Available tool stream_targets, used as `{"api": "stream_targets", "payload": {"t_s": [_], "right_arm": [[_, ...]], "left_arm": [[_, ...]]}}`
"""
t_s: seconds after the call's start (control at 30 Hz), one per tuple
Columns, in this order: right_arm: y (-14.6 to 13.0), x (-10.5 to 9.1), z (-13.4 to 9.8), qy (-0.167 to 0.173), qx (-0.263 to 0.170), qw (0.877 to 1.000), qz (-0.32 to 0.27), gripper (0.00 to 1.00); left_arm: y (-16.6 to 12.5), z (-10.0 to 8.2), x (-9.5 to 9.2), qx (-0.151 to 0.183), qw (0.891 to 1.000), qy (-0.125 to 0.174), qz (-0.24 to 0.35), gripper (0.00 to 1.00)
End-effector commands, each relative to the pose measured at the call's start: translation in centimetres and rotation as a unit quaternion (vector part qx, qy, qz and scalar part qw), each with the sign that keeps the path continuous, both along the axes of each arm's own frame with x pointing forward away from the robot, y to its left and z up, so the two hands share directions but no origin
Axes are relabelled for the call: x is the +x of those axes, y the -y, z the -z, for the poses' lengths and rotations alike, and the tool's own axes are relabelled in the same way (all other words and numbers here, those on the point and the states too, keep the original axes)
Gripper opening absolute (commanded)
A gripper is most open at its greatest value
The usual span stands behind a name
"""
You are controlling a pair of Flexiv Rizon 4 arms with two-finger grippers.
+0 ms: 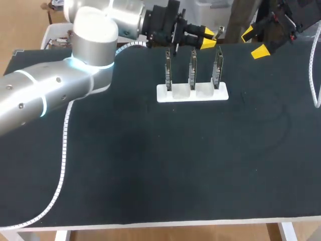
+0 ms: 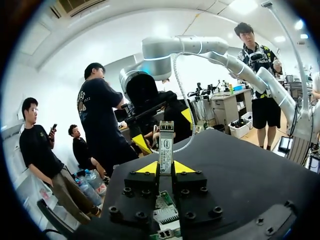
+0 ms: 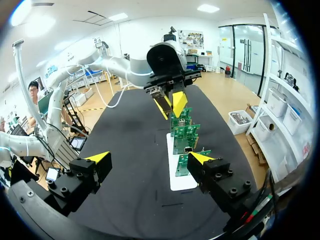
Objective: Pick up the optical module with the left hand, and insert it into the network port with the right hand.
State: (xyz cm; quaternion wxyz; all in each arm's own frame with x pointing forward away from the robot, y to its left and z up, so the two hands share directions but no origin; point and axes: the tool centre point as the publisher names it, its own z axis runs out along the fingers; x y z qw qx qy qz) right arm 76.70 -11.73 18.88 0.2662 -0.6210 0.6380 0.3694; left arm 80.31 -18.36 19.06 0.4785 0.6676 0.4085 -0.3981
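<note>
Both arms held at the table's far edge, grippers facing each other.

The left arm (image 1: 50, 90) comes in from the left side, bends at a broad silver elbow and stretches along the far edge. Its wrist is level and the left gripper (image 1: 207, 38) points sideways toward the other arm. Its yellow-tipped fingers are pressed close on either side of the optical module (image 2: 166, 145). The right arm (image 1: 287, 19) enters at the far right corner. The right gripper (image 1: 254, 42) has its fingers spread wide apart, nothing between them.
</note>
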Motion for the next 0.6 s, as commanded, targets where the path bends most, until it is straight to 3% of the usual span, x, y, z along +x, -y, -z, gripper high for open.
{"api": "stream_targets", "payload": {"t_s": [0.03,0.6], "right_arm": [[0.0,-0.07,-0.02,0.001,0.0,1.0,0.0,1.0],[0.0,-0.07,-0.02,0.001,0.0,1.0,0.0,1.0]], "left_arm": [[0.27,0.06,0.83,0.004,1.0,-0.003,0.015,0.0],[0.3,-0.14,0.72,0.004,1.0,-0.001,0.015,0.0]]}}
